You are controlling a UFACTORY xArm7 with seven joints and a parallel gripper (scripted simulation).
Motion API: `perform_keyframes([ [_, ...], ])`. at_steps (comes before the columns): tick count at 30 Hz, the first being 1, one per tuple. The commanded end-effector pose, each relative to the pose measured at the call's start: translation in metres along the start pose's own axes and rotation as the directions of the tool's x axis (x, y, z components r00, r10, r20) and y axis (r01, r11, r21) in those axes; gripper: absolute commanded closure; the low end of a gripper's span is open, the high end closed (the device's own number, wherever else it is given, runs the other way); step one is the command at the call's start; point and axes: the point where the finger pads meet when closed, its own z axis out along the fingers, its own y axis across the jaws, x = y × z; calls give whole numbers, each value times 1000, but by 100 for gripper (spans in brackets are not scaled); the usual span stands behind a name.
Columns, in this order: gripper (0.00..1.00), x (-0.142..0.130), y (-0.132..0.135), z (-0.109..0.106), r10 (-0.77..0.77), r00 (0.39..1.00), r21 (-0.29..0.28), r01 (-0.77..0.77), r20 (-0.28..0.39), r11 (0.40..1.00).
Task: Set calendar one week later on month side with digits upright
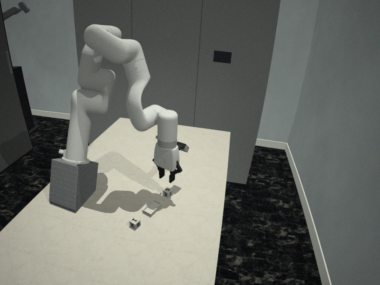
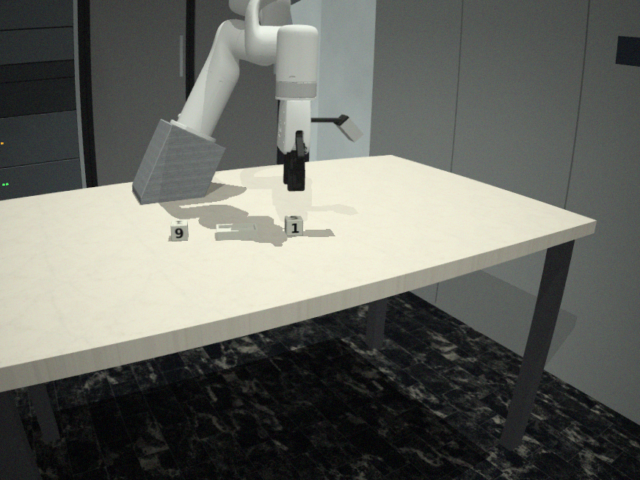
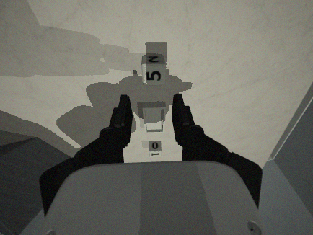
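The black two-fingered jaws [image 1: 167, 175] hung in the air half spread, with nothing between them, and I took that part-way gap for a width set ahead of a grasp. They pointed straight down, stopping above and a little behind the small white number cube with a 5 on top [image 1: 167, 191] and a 1 [image 2: 293, 227] on its front face. That cube stood on the cream desk [image 1: 190, 233] just off one end of the shallow pale rectangular tray [image 1: 152, 208].

The tray lay flat on the desk, holding no cube, in the arm's shadow. Off its other end, a little further from it, stood the second white number cube showing a 9 [image 2: 178, 231] on its front; seen from above the same cube showed a 1 on top [image 1: 134, 222]. I could not make out a month's name on the tray.

Both cubes being outside the tray, the setting of the date seemed hardly begun. Well away from the tray, at the desk's edge, the white arm rose from its grey block pedestal [image 1: 58, 196].
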Motion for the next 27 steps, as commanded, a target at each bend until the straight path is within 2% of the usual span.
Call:
perform_keyframes([
  [1, 51, 0, 1, -1, 0, 1000, -3, 0, 0, 1000],
  [27, 51, 0, 2, 7, 0, 1000, -3, 0, -1, 1000],
])
